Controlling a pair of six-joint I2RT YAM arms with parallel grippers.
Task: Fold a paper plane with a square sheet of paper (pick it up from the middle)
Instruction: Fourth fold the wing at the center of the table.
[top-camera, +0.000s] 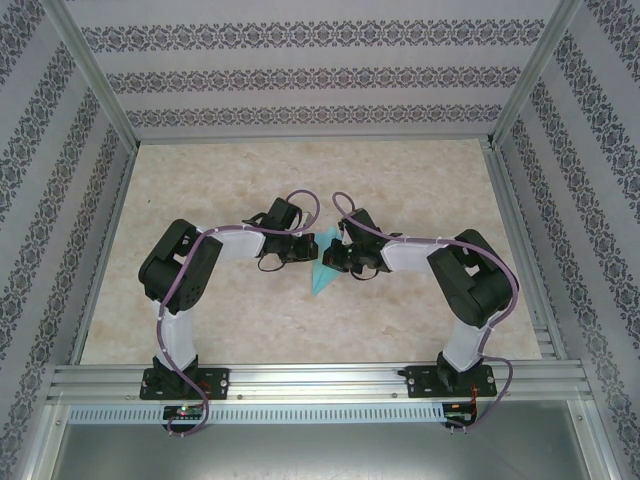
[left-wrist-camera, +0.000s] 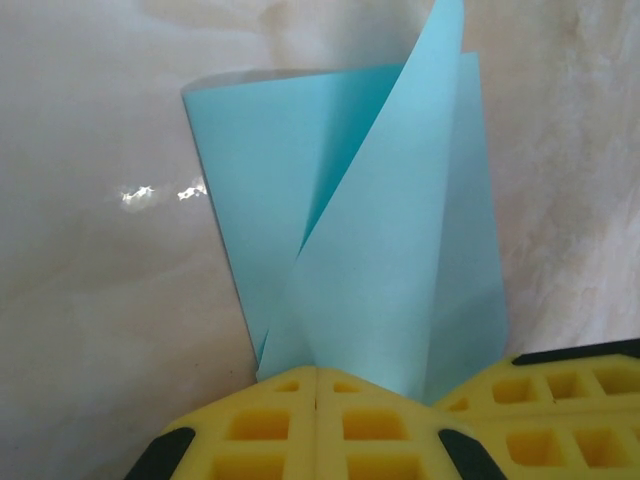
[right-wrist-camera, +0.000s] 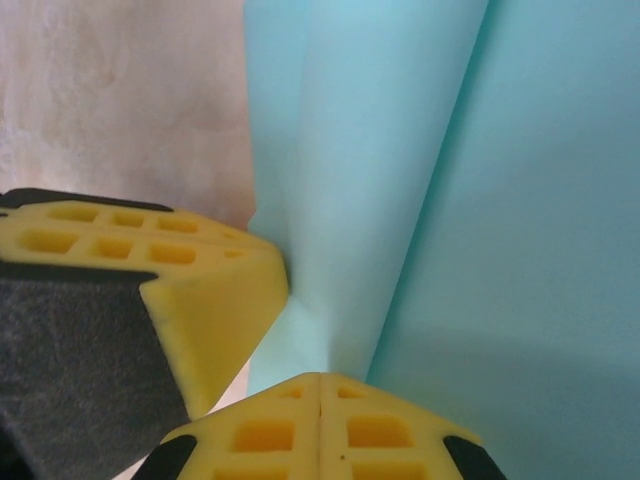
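Note:
The light-blue sheet of paper (top-camera: 323, 270) is folded into a narrow shape whose point faces the near edge, and it sits at the table's middle between both arms. My left gripper (top-camera: 306, 247) meets it from the left and my right gripper (top-camera: 338, 258) from the right. In the left wrist view the paper (left-wrist-camera: 380, 250) lies on the table top with one flap curling over, and its lower end runs into the closed seam of my left gripper (left-wrist-camera: 317, 372). The right wrist view has the paper's layers (right-wrist-camera: 400, 200) pinched in my right gripper (right-wrist-camera: 320, 378), with the left fingers (right-wrist-camera: 210, 290) touching alongside.
The pale marbled table top (top-camera: 200, 200) spreads wide around the arms. Aluminium rails (top-camera: 300, 380) edge it at the front and sides, and patterned walls (top-camera: 300, 80) close it in behind.

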